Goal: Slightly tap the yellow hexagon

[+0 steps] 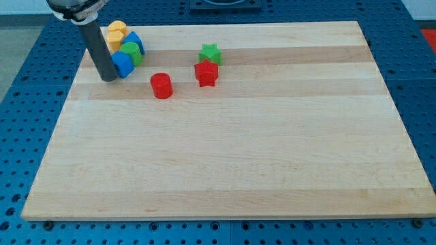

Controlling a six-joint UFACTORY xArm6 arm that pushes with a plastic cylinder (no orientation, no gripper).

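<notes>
Eight blocks sit on the wooden board (231,156), all toward the view's top left. My tip (108,78) has no pincer, so it holds nothing; it rests at the left edge of a tight cluster, touching or just beside a blue block (122,64). A yellow block (118,29) lies at the cluster's top, with the yellow hexagon (114,39), a green block (131,52) and a second blue block (135,41) packed below it. Well apart to the right stand a red cylinder (161,86), a red star (206,73) and a green star (210,53).

A lab bench is suggested — a wooden board (231,136) is laid on a blue perforated mounting plate (27,61), as used for rigs.
</notes>
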